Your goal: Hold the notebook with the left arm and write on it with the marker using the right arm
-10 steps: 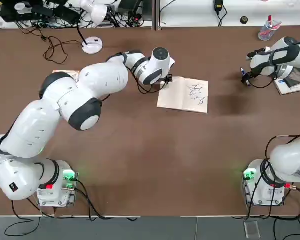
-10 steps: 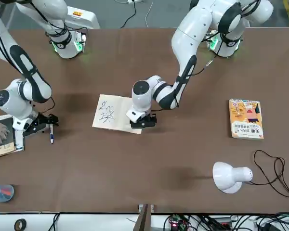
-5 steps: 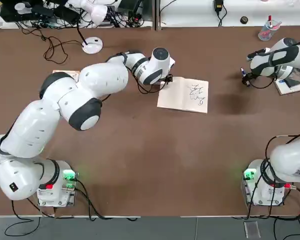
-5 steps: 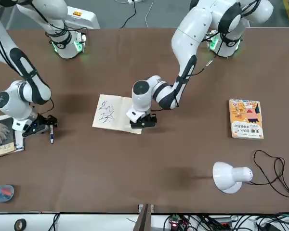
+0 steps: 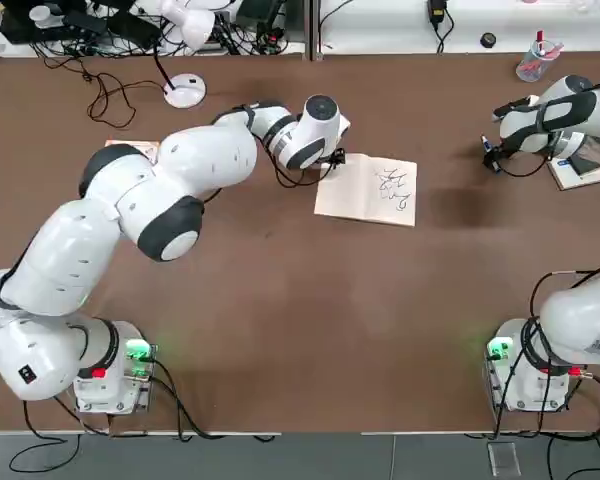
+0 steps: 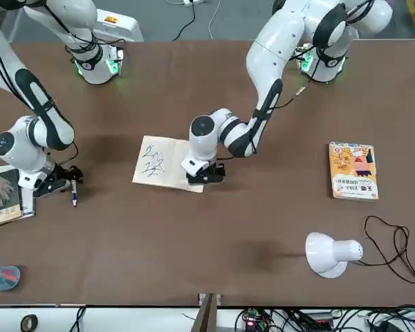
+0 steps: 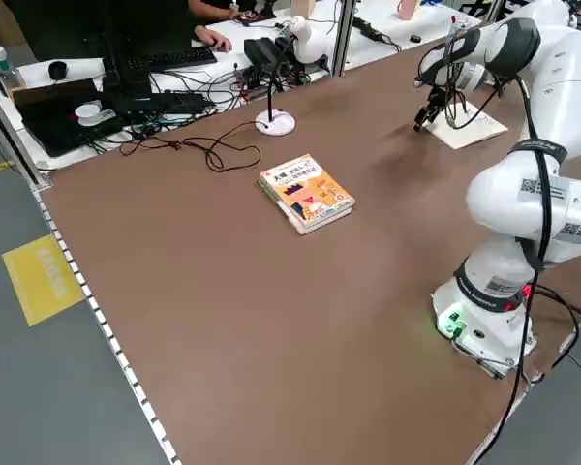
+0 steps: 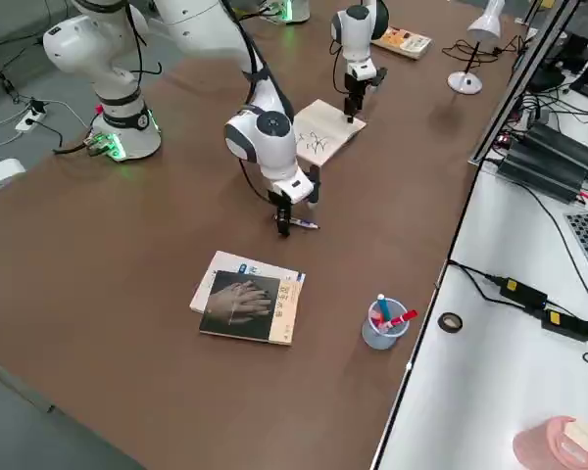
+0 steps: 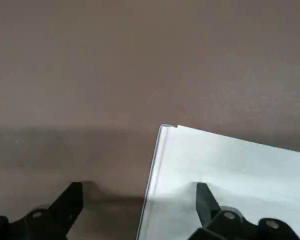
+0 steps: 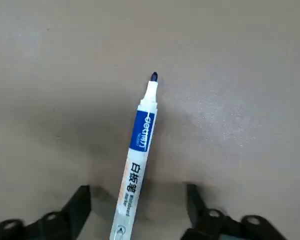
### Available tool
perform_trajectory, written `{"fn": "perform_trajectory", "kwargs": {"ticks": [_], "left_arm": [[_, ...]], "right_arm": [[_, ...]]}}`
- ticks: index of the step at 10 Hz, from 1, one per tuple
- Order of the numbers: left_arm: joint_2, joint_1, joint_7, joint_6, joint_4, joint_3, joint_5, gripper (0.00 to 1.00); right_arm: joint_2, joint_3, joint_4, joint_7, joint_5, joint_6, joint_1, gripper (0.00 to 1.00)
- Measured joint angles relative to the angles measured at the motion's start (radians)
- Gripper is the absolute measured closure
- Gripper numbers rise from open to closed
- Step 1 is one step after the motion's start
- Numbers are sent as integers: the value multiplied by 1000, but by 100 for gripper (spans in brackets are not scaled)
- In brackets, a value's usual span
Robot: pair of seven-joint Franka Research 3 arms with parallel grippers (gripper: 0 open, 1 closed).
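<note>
- The notebook [image 5: 365, 190] lay open on the tabletop [image 5: 310, 330], dark scribbles on the page on the robot's right.
- The left gripper [image 9: 140, 187] was released, low at the notebook's left edge, one finger over the pale page and the other out over the tabletop; it gripped nothing.
- The marker [image 10: 140, 150] rested on the tabletop, apart from the notebook on the robot's right, its dark nib bare.
- The right gripper [image 10: 139, 189] was released too, poised above the marker, which lay between its parted fingers, clasped by neither.
- Near the right gripper lay the dark book [image 8: 250, 305], overlapping a white booklet [image 8: 225, 262].
- The cup [image 8: 380, 333] of pens stood near the tabletop's far edge, on the robot's right.
- The orange book [image 6: 353, 171] and the white lamp [image 6: 332, 254] were on the robot's left.
- A person's hand [image 7: 213, 39] showed at a desk beyond.
</note>
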Motion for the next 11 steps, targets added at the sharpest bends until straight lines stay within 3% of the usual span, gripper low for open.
{"fn": "perform_trajectory", "kwargs": {"ticks": [5, 6, 11], "left_arm": [[0, 0, 0, 0, 0, 0, 0, 0], [0, 0, 0, 0, 0, 0, 0, 0], [1, 0, 1, 0, 0, 0, 0, 0]], "right_arm": [[-1, -20, 7, 2, -5, 28, -1, 77], [-1, -21, 7, 6, -4, 29, -1, 84], [-2, -18, 18, 160, -2, -8, 6, 83]]}}
